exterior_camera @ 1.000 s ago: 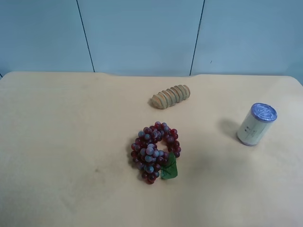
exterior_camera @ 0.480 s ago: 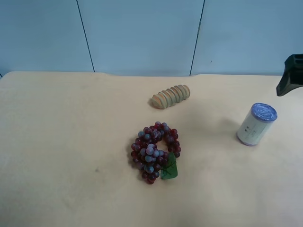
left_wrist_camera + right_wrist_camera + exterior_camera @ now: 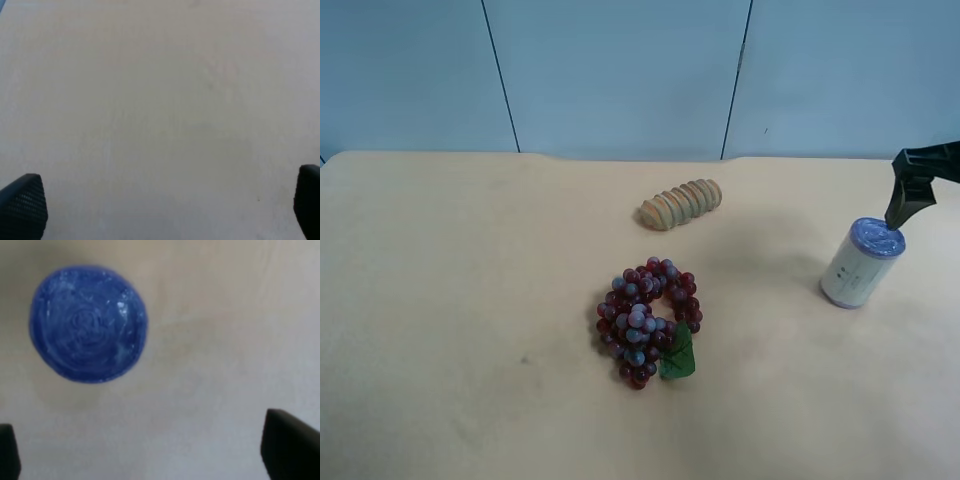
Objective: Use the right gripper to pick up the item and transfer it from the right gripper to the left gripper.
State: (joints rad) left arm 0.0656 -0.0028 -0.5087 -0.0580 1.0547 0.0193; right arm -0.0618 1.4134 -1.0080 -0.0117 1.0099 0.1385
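Well, my right claw (image 3: 150,457) hangs over the table (image 3: 225,340) with its two black fingertips (image 3: 287,450) spread wide apart, and only bare tabletop lies between them. The item (image 3: 861,263) is not inside that gap. My wrist camera looks straight down on its shiny blue lid, round and slightly blurred, which sits off to one side, beyond the tips.

From the high camera, the can stands upright on the table near that view's right edge. It has a cream side with small printed marks and a purple band under the lid. The dark point of my right claw angles down just above and beside the lid; I cannot tell whether it touches.

My left claw (image 3: 165,210) is also spread open. Its textured tips show at the two lower corners of its wrist picture, over plain pale tabletop, gripping nothing.

A ribbed wooden piece (image 3: 681,203) lies toward the back of the table. A grape bunch (image 3: 648,320) with a green leaf (image 3: 677,360) lies near the middle. Both are well apart from the can.
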